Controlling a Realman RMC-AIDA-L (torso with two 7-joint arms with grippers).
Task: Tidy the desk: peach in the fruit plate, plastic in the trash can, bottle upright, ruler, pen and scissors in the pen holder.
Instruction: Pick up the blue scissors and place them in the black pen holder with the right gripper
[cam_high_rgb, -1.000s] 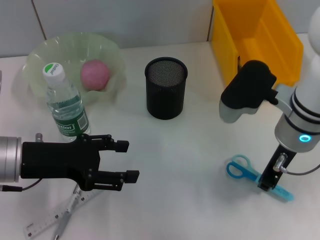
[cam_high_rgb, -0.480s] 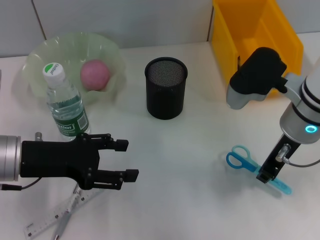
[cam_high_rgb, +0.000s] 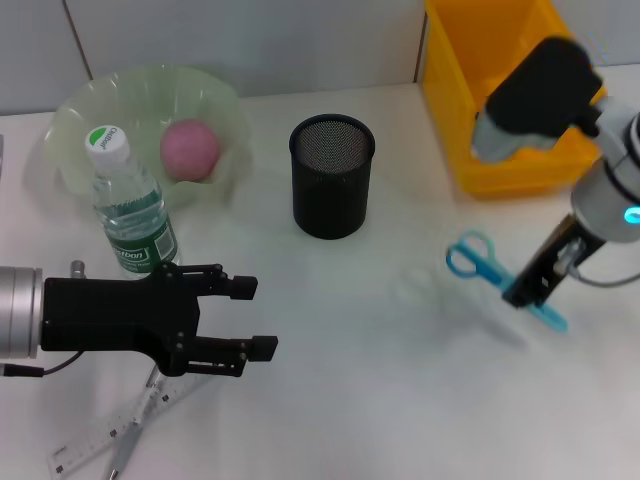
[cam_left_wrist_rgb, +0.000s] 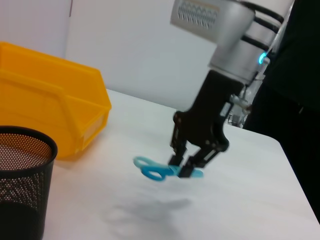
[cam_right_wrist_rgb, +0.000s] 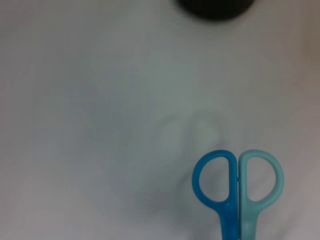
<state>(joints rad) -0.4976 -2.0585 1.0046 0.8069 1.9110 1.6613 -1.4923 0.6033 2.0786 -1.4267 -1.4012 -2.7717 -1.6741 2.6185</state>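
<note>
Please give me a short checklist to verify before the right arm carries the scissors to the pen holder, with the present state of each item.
1. Right gripper shut on the scissors: ok.
2. Scissors lifted off the desk, shadow underneath: ok.
3. Pen holder upright with open mouth: ok.
4. Whether the pen holder is empty inside: cannot tell.
5. Left gripper open, low near the bottle, away from the carrying path: ok.

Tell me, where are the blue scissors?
In the head view, the blue plastic scissors hang above the table on the robot's right, held by the right pincer, before the yellow plastic bin.
</note>
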